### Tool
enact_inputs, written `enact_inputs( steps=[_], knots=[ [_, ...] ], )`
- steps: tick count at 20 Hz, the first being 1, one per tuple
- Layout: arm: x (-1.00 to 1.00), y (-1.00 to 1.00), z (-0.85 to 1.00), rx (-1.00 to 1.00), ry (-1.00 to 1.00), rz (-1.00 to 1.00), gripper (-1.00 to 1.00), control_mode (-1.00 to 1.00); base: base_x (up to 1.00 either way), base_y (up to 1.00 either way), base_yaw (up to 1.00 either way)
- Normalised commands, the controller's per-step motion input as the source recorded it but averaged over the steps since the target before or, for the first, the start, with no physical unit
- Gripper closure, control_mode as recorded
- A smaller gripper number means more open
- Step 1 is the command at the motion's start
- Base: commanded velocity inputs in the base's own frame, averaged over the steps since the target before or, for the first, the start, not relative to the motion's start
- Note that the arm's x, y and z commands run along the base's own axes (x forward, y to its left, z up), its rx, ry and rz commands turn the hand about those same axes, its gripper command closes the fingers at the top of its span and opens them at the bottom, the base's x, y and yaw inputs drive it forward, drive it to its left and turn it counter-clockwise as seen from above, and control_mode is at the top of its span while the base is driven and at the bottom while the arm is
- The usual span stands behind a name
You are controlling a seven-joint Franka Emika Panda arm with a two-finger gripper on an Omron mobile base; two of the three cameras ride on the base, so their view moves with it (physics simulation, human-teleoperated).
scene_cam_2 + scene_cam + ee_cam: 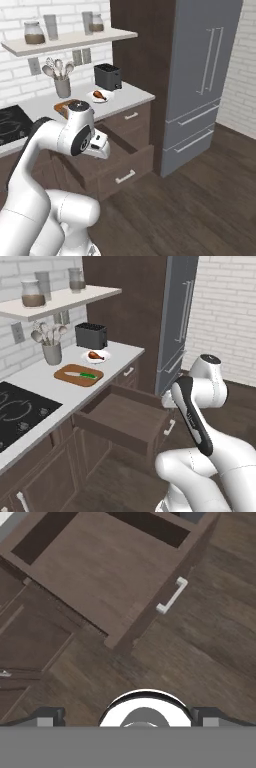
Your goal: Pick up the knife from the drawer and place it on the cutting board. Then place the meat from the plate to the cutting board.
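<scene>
The knife (81,375), green-handled, lies flat on the cutting board (65,375) on the counter. Behind the board, the brown drumstick of meat (95,355) rests on the white plate (103,360); in the right base view the meat (99,94) shows too. The dark drawer (120,416) stands pulled out, and its box (100,567) holds nothing. My gripper (100,146) hangs above the drawer's front corner and the floor, pointing down. It is open, with its fingertips (50,716) far apart and nothing between them.
A black toaster (91,335) and a utensil cup (51,352) stand at the back of the counter. A black cooktop (20,411) lies to the left. A tall grey fridge (177,321) stands to the right of the counter. A shelf (60,301) carries jars.
</scene>
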Motion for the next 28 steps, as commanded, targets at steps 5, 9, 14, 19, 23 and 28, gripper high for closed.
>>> enact_inputs(
  steps=[5,9,14,19,23,28],
  knots=[
    [0.00,0.00,0.00,0.00,0.00,0.00,-1.00,1.00,0.57,-0.96,0.11],
    [0.00,0.00,0.00,0.00,0.00,0.00,-1.00,1.00,0.49,-1.00,0.36],
    [0.00,0.00,0.00,0.00,0.00,0.00,-1.00,1.00,0.57,-1.00,0.47],
    [0.00,0.00,0.00,0.00,0.00,0.00,-1.00,1.00,0.47,-1.00,0.47],
    [0.00,0.00,0.00,0.00,0.00,0.00,-1.00,1.00,0.46,-1.00,0.50],
    [0.00,0.00,0.00,0.00,0.00,0.00,-1.00,1.00,0.45,-0.88,0.57]
  ],
)
